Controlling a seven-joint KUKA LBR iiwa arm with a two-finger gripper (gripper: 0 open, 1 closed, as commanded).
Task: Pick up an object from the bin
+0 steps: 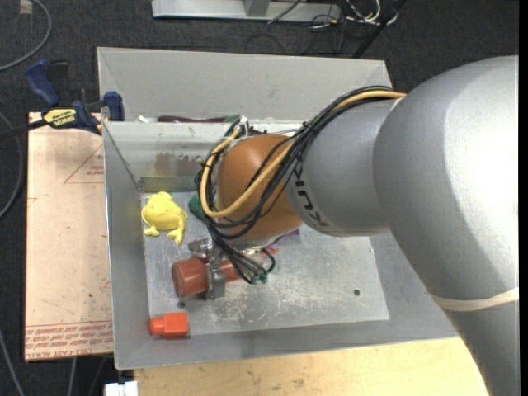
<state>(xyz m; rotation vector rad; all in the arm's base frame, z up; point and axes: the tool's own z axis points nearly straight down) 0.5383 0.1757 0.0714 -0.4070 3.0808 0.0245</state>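
Sitting right at the gripper is a dark red round thing, like a short fat tube lying on its side. It touches the gripper's tip and sticks out from it toward the view's left. I cannot tell if the gripper is open or closed, or if it has the red thing in its grip. The red thing looks hard and smooth, and I think it is light. Being round, it may roll or slip away if it gets pushed from one side. A good place to hold it is across its middle, on its two long sides, so that it cannot turn.

Just below the gripper and a little left, an orange block lies on the floor of the bin. It is near the front wall and apart from the red thing. It looks small, hard and easy to hold by its flat sides.

Up from the gripper, a yellow toy rests close to the left wall. It looks bumpy and maybe a bit soft. A green thing peeks out beside it, mostly hidden under the arm.

To the right of the gripper the floor is bare and wide, so there is room to move that way. To the left the wall is close. Straight up looks like the safest way out.
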